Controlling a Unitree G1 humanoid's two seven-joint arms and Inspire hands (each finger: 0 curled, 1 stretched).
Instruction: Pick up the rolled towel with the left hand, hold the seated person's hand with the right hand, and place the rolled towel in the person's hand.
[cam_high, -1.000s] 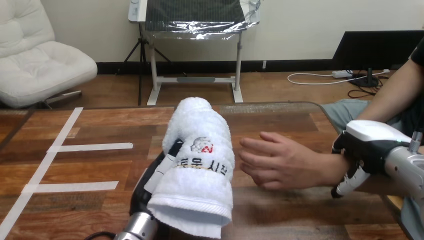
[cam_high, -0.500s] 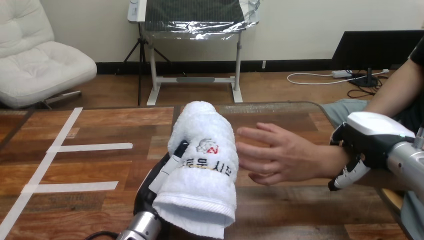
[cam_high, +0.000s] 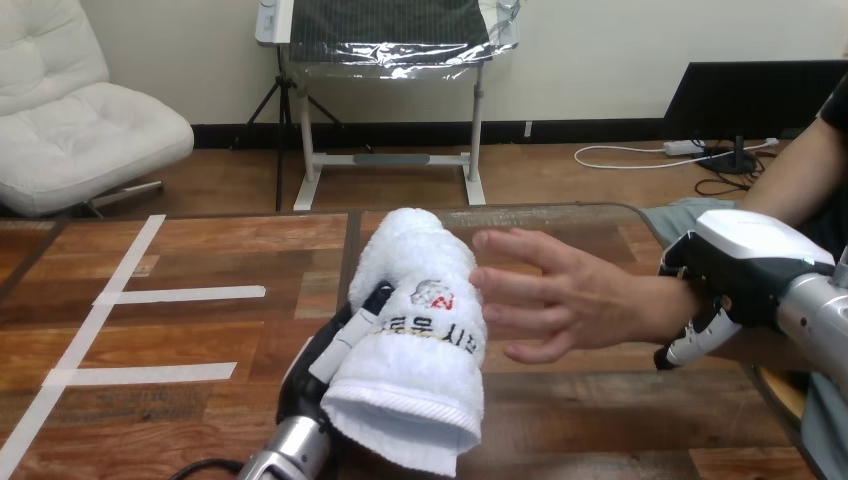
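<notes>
Rolled towel (cam_high: 415, 330) nearer the person's hand (cam_high: 570, 295).

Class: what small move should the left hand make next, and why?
Probably ease the left hand rightward, pressing the towel into the person's hand: the towel sits at its open fingertips, and the right hand grips the wrist.

A wooden table (cam_high: 200, 240) with white tape strips (cam_high: 180, 294) at left; beyond, a white armchair (cam_high: 70, 130), wood floor (cam_high: 420, 170) and cream wall (cam_high: 200, 60).
</notes>
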